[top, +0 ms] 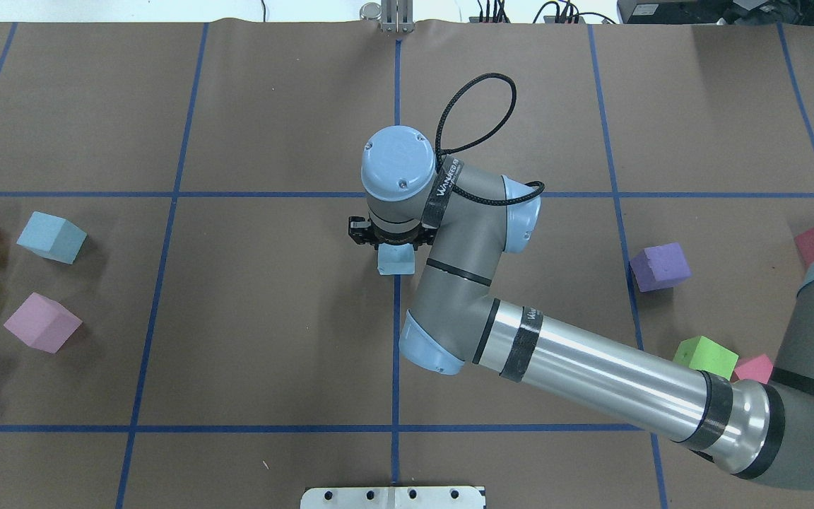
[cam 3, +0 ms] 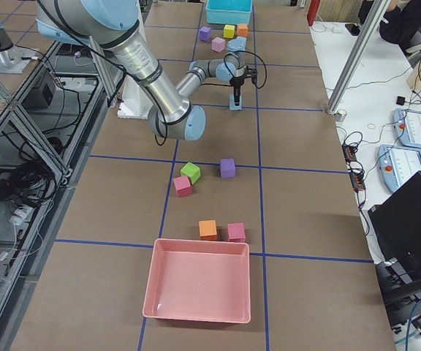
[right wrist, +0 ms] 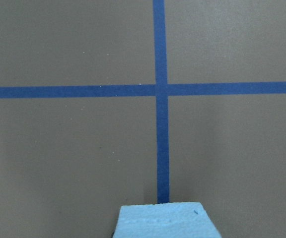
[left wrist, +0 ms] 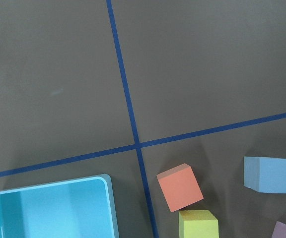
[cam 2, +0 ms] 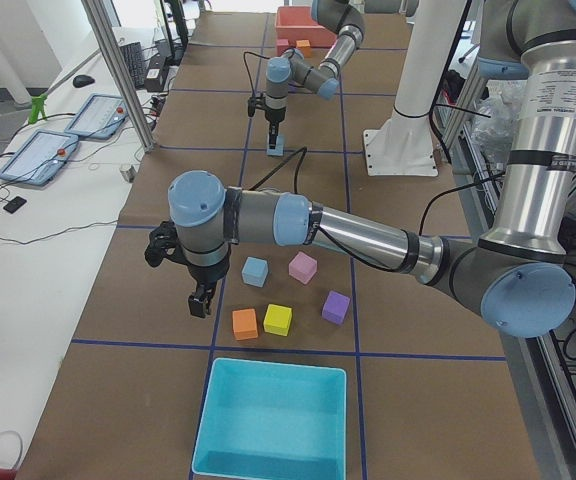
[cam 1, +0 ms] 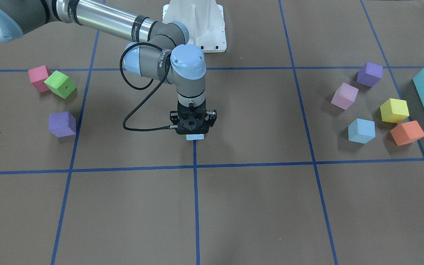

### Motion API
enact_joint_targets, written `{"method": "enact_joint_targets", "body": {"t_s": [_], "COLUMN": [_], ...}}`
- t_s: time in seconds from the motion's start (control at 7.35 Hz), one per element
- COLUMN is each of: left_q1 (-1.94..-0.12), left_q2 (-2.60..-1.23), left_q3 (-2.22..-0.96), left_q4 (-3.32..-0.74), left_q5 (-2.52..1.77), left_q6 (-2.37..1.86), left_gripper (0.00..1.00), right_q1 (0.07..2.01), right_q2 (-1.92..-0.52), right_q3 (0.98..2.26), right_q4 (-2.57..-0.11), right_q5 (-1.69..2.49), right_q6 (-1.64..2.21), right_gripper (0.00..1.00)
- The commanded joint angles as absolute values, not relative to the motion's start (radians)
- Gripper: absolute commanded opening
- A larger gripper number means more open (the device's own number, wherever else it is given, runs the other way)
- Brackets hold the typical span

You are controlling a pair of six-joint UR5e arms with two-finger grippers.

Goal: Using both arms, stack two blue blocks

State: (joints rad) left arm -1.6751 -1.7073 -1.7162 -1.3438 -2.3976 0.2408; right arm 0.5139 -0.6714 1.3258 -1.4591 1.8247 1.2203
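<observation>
Two black straps (top: pixel 447 186) on the right arm (top: pixel 591 367) read "WAN…".

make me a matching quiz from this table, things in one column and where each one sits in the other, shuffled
Things:
1. green cube
2. blue block below the right gripper
3. other blue block
4. pink tray

Places:
a. on the middle tape line
b. farthest out on the robot's right
c. beside a hot-pink cube
d. next to the yellow cube

Pairs: 1-c, 2-a, 3-d, 4-b
</observation>
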Motion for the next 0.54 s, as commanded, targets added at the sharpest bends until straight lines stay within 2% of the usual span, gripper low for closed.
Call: {"method": "enact_joint_targets", "body": {"t_s": [0.0, 0.41], "left_q1": [-1.675, -1.666], "left_q2": [-1.707, -1.742], "left_q3": [-1.717, -1.724], "left_q4": [-1.344, -1.333], "left_q5": [-2.398, -2.398], "left_q6": [0.241, 0.156], "left_gripper": [0.98, 0.98], "right_q1": [0.508, 0.547], "right_q2": [-0.664, -0.666], "right_q3": [1.325, 1.353], "right_q4": [-1.459, -1.460], "right_q5": [1.816, 1.805], "right_q6": [1.229, 1.197], "right_gripper": [1.00, 1.00]}}
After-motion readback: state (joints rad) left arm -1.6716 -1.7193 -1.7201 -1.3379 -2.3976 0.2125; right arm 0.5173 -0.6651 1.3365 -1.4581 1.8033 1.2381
